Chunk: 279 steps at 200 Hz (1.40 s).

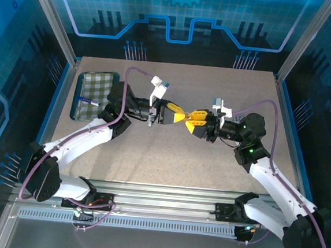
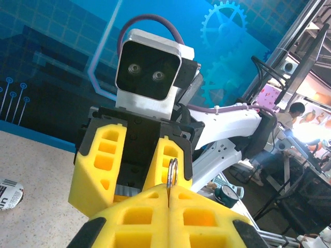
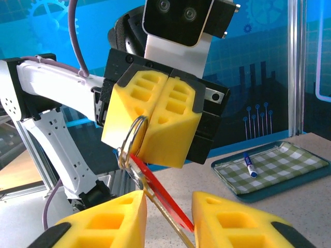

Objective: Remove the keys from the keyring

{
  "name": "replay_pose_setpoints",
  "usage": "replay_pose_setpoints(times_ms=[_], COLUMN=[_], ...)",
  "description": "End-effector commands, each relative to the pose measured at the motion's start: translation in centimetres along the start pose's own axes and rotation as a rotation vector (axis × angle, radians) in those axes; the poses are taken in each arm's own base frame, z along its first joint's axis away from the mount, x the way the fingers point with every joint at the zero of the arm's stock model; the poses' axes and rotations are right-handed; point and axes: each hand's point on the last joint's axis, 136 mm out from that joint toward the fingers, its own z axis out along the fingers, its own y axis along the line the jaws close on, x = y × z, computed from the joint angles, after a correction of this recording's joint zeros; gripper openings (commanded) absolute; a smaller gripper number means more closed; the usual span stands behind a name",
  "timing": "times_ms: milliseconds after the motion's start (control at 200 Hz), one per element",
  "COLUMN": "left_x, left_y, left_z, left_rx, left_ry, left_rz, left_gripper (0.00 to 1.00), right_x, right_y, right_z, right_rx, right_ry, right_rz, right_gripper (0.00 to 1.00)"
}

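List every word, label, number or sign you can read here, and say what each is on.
No text can be read in any view.
Printed black-and-white scrap on the table: cut off at the edge and blurred, unreadable.
Pen in the checked tray: any marking is too small to read.
Gear emblem on the wall: a drawing, no words.

Both arms reach in from the near edge and bend inward, so the two grippers meet tip to tip above the middle of the tabletop. The left gripper (image 1: 183, 117) (image 3: 147, 139) has its yellow fingers (image 2: 145, 217) pressed together, pinching the metal keyring (image 3: 135, 135). The right gripper (image 1: 193, 120) (image 3: 168, 206) faces it, its fingers (image 3: 108, 219) parted with a clear gap.
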Motion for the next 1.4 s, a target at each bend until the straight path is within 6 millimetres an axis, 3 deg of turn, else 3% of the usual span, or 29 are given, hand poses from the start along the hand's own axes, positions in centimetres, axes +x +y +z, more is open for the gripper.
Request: replay_pose_setpoints(times_ms=[0,571,621,696,751,981,1196,1391], left_x=[-0.7,-0.6,-0.5,-0.6,-0.6,-0.4,-0.3,-0.3], left_y=[-0.3,0.1,0.1,0.0,-0.2,-0.2,-0.4,-0.3], left_z=[-0.3,-0.5,-0.5,-0.5,-0.5,-0.5,-0.5,-0.4], left_rx=[-0.014,-0.051,-0.05,-0.041,-0.036,-0.033,-0.014,-0.013], left_ry=[-0.023,-0.025,-0.026,-0.026,-0.027,-0.026,-0.024,-0.024], left_rz=[0.057,0.071,0.068,0.064,0.063,0.056,0.046,0.044], left_gripper=[0.0,0.0,0.0,0.0,0.0,0.0,0.0,0.0], right_x=[-0.6,0.2,0.3,0.2,0.1,-0.6,-0.6,-0.8], right_y=[1.4,2.4,2.4,2.0,1.6,1.6,1.2,1.1], right_z=[-0.1,-0.2,0.0,0.1,0.1,0.3,0.5,0.6], right_rx=[-0.038,-0.055,-0.053,-0.026,-0.002,0.004,0.017,0.02], right_ry=[-0.015,0.004,0.004,-0.001,-0.009,-0.022,-0.014,-0.011], right_rz=[-0.036,-0.016,-0.019,-0.024,-0.038,-0.056,-0.059,-0.061], right_gripper=[0.31,0.34,0.4,0.59,0.62,0.52,0.53,0.34])
